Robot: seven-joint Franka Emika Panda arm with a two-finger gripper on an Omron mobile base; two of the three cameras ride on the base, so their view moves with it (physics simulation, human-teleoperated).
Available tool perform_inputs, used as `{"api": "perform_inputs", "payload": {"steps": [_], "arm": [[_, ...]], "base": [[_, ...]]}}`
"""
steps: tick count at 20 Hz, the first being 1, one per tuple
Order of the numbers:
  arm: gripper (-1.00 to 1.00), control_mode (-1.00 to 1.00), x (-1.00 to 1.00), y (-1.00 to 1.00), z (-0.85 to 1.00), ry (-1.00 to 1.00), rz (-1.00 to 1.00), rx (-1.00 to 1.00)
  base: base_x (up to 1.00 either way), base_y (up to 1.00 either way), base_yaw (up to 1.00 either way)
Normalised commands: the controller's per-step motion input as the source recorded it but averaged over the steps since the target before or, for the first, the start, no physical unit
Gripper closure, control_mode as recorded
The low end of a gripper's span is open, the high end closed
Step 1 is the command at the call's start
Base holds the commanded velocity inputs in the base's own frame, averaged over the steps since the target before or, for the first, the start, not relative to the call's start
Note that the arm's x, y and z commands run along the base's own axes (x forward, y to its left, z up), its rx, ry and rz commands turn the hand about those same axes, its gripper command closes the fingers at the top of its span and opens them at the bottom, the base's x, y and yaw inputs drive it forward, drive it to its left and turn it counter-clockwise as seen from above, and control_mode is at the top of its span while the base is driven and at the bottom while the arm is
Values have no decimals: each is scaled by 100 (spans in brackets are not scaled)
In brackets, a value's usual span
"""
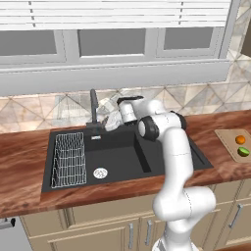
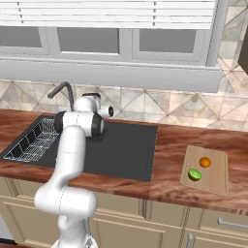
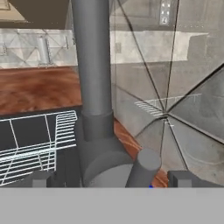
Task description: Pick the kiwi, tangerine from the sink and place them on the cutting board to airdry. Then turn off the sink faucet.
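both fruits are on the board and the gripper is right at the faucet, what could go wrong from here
1. The gripper sits very close to the faucet, with the small side handle between its fingertips. A slightly off push might slip past the handle or hit the faucet base instead.

2. The kiwi and tangerine lie loose on the cutting board. Both are round, so a bump could roll them off.

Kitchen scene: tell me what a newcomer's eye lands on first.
The white arm reaching over the black sink, its gripper right at the base of the dark faucet with the side handle between its fingertips. Next, the bright tangerine and green kiwi lying apart on the tan cutting board, on the counter right of the sink.
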Motion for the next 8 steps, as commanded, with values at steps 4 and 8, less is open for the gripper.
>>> {"api": "perform_inputs", "payload": {"steps": [4, 8], "arm": [[-100, -100, 0, 71, -12, -3, 47, -2], [-100, -100, -25, 44, 0, -20, 32, -7]], "base": [[0, 0, 0], [0, 0, 0]]}}
